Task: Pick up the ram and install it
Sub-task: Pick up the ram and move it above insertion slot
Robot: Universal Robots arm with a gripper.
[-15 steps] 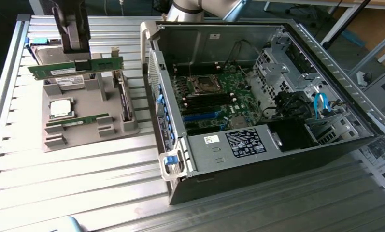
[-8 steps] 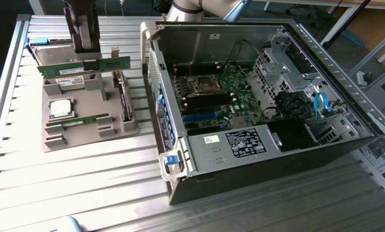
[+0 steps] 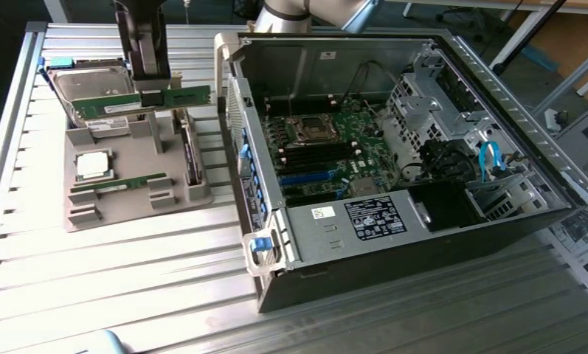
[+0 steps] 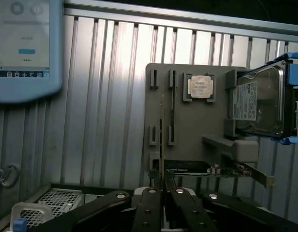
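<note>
My gripper (image 3: 154,94) is shut on the ram (image 3: 136,104), a long green stick with a white label. I hold it level, near its middle, lifted well above the grey parts holder (image 3: 126,210) at the exterior view's left. In the wrist view the ram (image 4: 162,137) shows edge-on, pinched between my dark fingers (image 4: 150,203), with my gripper (image 4: 162,187) over the holder (image 4: 197,130). A second, similar stick (image 3: 125,184) lies in a slot nearer the holder's front. The open PC case (image 3: 274,243) stands at the right, its motherboard (image 3: 338,147) and dark memory slots (image 3: 319,156) exposed.
On the holder sit a silver CPU (image 3: 92,164) (image 4: 201,87), a hard drive (image 3: 92,81) (image 4: 260,101) and an upright card (image 3: 188,158). A teach pendant (image 4: 23,48) lies on the slatted aluminium table (image 3: 126,280). The case wall (image 3: 237,110) rises close beside the holder.
</note>
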